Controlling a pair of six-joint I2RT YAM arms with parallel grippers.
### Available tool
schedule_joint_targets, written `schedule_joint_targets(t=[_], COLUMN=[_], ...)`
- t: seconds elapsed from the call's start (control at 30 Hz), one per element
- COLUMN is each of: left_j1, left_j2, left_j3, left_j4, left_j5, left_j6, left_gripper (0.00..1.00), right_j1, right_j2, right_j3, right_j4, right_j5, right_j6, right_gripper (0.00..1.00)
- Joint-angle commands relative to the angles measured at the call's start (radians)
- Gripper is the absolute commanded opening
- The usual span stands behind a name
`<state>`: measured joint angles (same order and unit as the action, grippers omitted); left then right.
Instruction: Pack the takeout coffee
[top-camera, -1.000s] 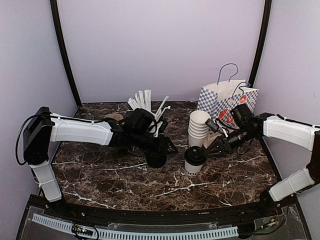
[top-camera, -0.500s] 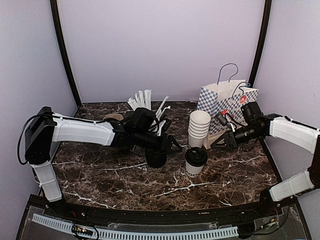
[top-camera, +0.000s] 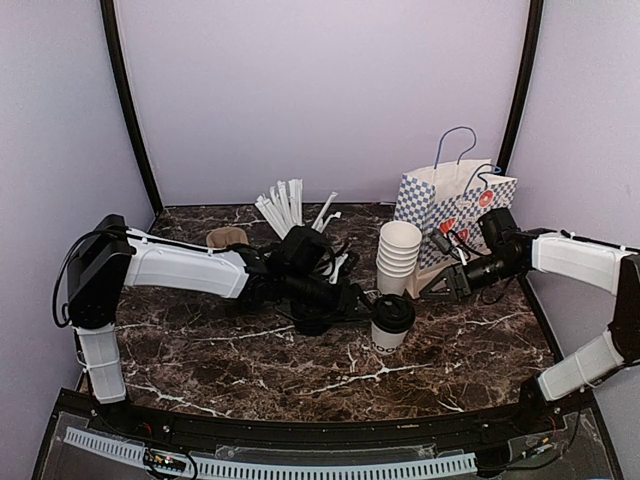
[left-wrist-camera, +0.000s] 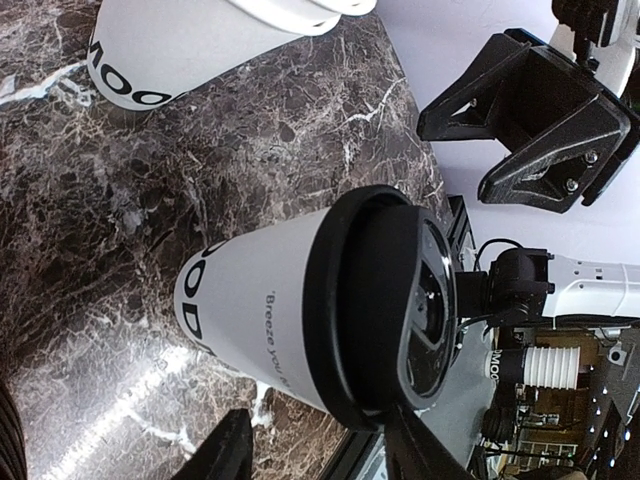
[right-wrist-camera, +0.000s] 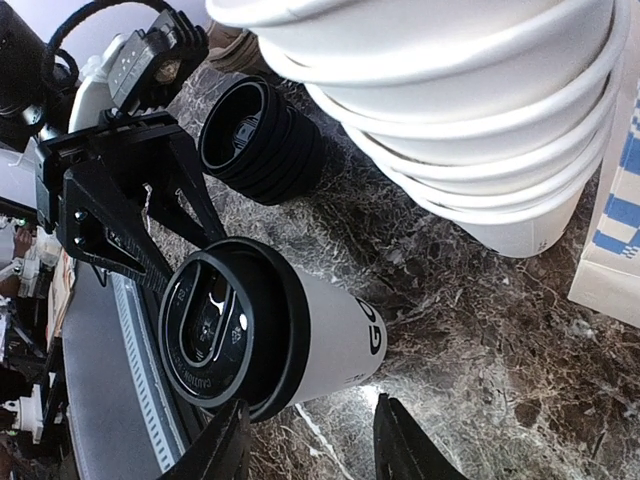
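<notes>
Standing upright at frame centre, the lidded cup (top-camera: 390, 330) is just right of the spread left gripper (top-camera: 360, 300); the right gripper (top-camera: 440, 284), also spread, is farther.

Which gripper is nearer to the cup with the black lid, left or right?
Left. The left gripper is open right beside the lidded cup, on its left; the right gripper, also open, is a little farther off on its right.

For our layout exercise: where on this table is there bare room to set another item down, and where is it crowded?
Bare marble runs along the near edge, between the lidded cup and the arm bases. Crowded: the back, from the straws past the cup stack to the paper bag.
</notes>
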<state>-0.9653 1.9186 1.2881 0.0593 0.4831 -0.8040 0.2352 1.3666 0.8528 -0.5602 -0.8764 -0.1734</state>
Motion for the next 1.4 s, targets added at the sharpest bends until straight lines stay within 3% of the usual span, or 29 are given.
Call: schedule_joint_targets(t=[0.0,0.5,0.73,1.0,1.37], left_j1=[-0.003,0.01,0.022,0.023,0.022], left_j2=[0.008,0.062,0.084,0.121,0.219], left_j3=[0.026,0.073,0.089,0.102,0.161], left_j4=[0.014,-0.028,-0.053,-0.172,-0.41], left_j5=[0.015,0.009,-0.002,-0.035,-0.167], left_j6=[-0.005,0.015,0.023,0.032,0.084], left_gripper=[0.48,0.44,0.44,0.37,0.27], right_j1=[-0.004,0.0,-0.001,-0.002,-0.004], right_j2=[0.033,0.12,0.148,0.17,0.244], right_j3=[-0.011,-0.049,-0.089,-0.134,-0.119], right_j4=[0.053,0.113,0.176,0.211,0.202], right_j5=[-0.058,-0.158,-0.159,-0.097,-0.049], right_j6=[0.025,0.069,0.128,0.199,0.221], right_gripper=[0.42,0.42,0.34,0.26,0.23])
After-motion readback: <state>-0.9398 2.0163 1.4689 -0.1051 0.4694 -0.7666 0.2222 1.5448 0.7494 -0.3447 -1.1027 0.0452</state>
